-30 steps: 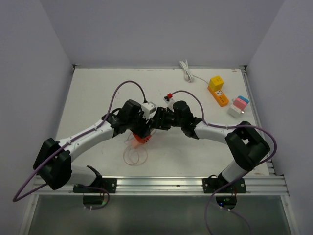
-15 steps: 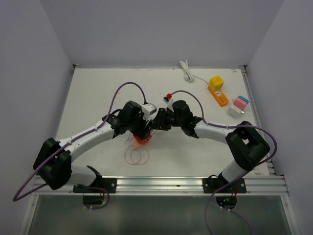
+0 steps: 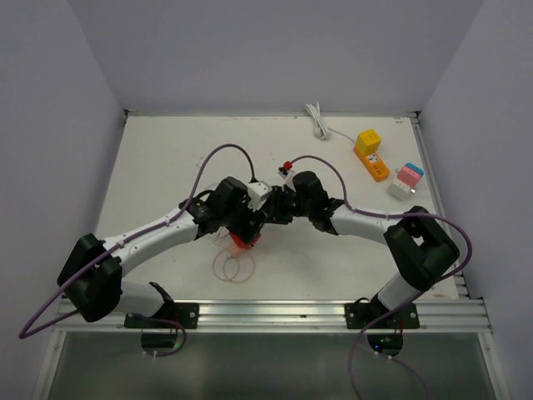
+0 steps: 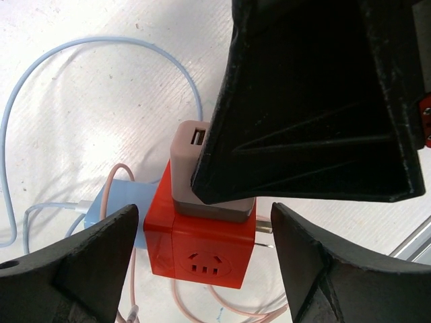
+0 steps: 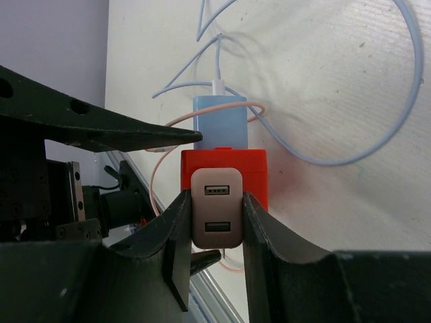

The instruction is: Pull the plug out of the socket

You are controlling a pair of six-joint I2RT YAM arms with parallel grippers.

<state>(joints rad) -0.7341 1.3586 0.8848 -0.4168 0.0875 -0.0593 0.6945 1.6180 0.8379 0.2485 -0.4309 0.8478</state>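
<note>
Between right jaws, plug (image 5: 215, 208), ports (image 5: 215, 190) away from socket (image 5: 224, 158)

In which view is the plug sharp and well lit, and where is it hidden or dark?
Right wrist view: plug sharp, evenly lit, gripped by the right end effector. Left wrist view: a dark finger covers part of it; the socket is clear. Top view: the arms hide it; only a red speck shows.

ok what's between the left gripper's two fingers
The red socket, with the beige plug on top held by the right gripper, seen in the left wrist view.
</note>
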